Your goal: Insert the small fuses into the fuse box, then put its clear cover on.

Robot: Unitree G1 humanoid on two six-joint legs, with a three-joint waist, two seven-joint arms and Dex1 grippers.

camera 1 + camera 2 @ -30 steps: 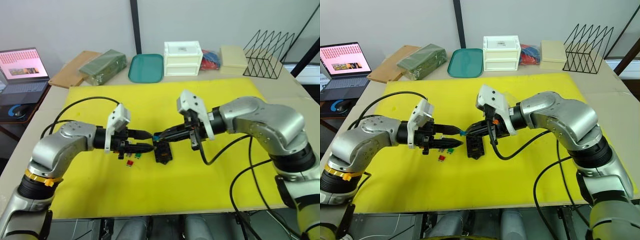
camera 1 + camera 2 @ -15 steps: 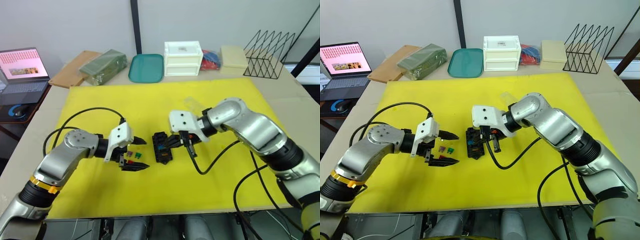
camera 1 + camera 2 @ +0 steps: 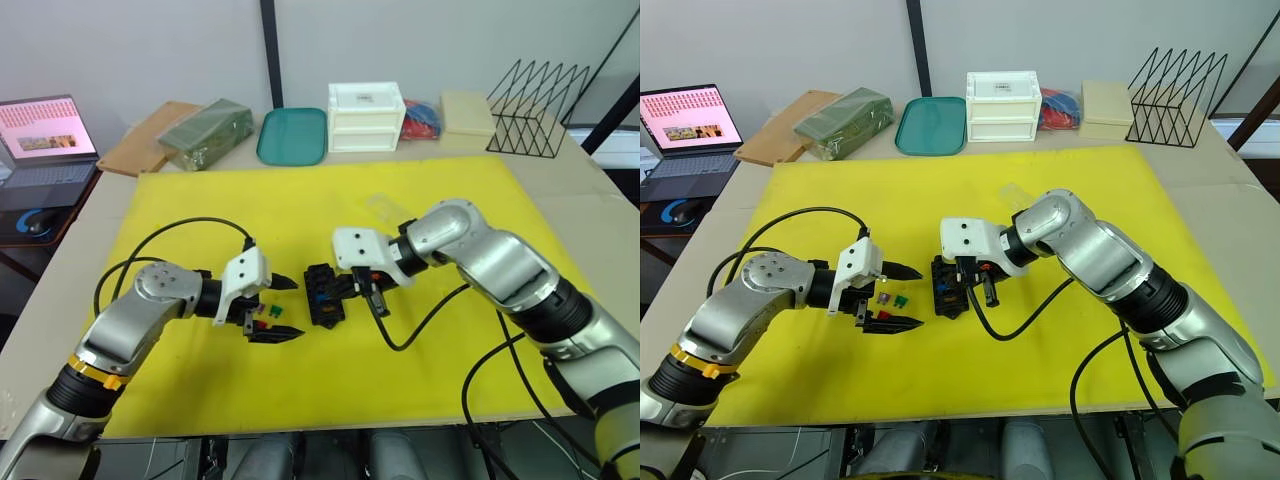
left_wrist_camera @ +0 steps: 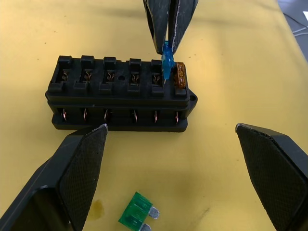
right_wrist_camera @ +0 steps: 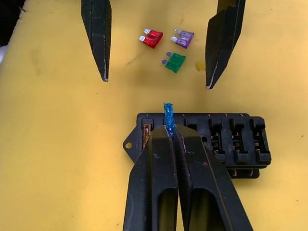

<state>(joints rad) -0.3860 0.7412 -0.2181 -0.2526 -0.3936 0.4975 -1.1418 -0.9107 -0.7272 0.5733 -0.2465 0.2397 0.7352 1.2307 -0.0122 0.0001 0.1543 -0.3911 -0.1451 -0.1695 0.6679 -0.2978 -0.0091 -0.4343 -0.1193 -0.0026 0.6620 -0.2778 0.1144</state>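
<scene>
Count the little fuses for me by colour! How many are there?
Blue fuse: 1, held by the right gripper over the fuse box
Tan fuse: 1, in the end slot
Red fuse: 1
Purple fuse: 1
Green fuse: 1
Total: 5 that I can see

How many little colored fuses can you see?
5: a blue fuse pinched in the right gripper over the fuse box, a tan one already slotted, and red, purple, green loose. Others may be hidden.
</scene>
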